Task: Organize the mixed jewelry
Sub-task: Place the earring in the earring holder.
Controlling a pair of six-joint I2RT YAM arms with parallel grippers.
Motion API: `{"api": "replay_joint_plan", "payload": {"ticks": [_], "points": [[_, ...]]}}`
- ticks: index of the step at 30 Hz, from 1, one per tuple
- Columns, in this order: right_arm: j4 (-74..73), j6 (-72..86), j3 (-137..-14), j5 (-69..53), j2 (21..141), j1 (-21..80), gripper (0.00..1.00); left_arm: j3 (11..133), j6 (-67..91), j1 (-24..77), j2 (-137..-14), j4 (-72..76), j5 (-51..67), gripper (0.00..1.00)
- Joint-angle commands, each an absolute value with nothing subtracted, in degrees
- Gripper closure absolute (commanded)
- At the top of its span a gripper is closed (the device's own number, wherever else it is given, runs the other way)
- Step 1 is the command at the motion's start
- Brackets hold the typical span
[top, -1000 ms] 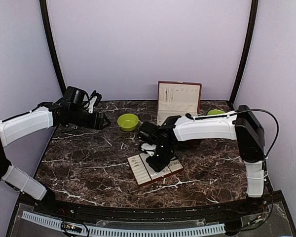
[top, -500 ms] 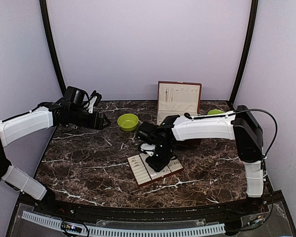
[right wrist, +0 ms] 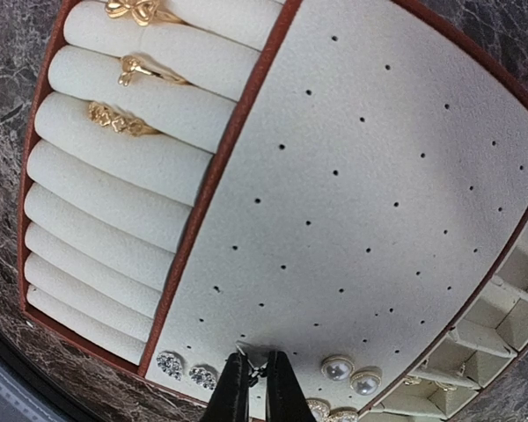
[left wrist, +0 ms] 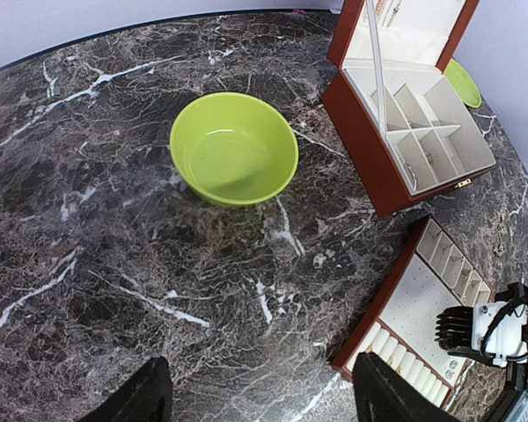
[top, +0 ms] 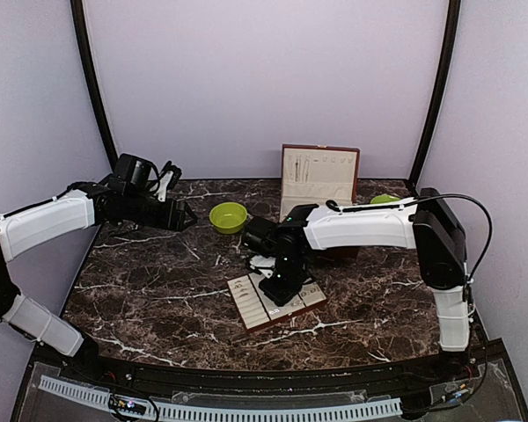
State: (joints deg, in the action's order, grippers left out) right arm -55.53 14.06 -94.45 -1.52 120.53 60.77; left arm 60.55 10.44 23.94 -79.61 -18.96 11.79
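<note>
Right jaws have stayed put over the tray (top: 246,309) in the last second; left arm (top: 44,220) hasn't budged.

- Right jaws: together, pointing down at the near edge of the tray's perforated cream panel (right wrist: 370,193). A thin silvery wire (right wrist: 245,355) sits right at the tips; can't tell if it's actually pinched.
- Jewelry, wrist view: three gold rings (right wrist: 114,119) tucked in the upper ring rolls, lower rolls bare. Two crystal studs (right wrist: 169,365) just left of the jaws, two pearl studs (right wrist: 337,367) just right, all along that same panel edge. More small pieces further right, too cut off to identify.
- Left jaws: apart, gripping nothing, hanging over bare tabletop (top: 158,290) at far left, well away from the tray.
- Bowl (left wrist: 233,149): green, upright, between the left jaws and the box (left wrist: 361,141).
- Box: lid up, cream dividers showing, behind the tray. Green plate (left wrist: 463,81) just past its right side.
- Tray lies flat on the tabletop, angled, near centre.
</note>
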Motion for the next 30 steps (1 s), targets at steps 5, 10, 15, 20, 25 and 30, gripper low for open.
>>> {"api": "replay_joint_plan", "payload": {"ticks": [5, 10, 15, 20, 25, 30], "points": [[-54.76, 16.17, -95.80, -0.27, 122.74, 61.26, 0.95, 59.76, 9.76, 23.99, -78.31, -18.72, 12.45, 0.27], [-54.75, 17.36, -96.14, 1.41, 122.98, 61.26, 0.95, 59.74, 9.76, 23.99, -78.40, -18.81, 12.42, 0.27], [-54.93, 18.91, -96.40, 2.17, 123.02, 61.16, 0.95, 59.71, 9.86, 23.99, -78.41, -18.79, 12.53, 0.27], [-54.84, 19.79, -96.42, 2.17, 123.01, 61.17, 0.95, 59.62, 9.89, 23.99, -78.43, -18.81, 12.57, 0.27], [-55.01, 20.53, -96.59, 2.58, 123.21, 61.17, 0.95, 59.64, 9.84, 23.99, -78.49, -18.81, 12.81, 0.27], [-55.41, 21.19, -96.93, 3.02, 123.33, 61.08, 0.95, 59.62, 9.84, 23.99, -78.53, -18.81, 12.83, 0.27]]}}
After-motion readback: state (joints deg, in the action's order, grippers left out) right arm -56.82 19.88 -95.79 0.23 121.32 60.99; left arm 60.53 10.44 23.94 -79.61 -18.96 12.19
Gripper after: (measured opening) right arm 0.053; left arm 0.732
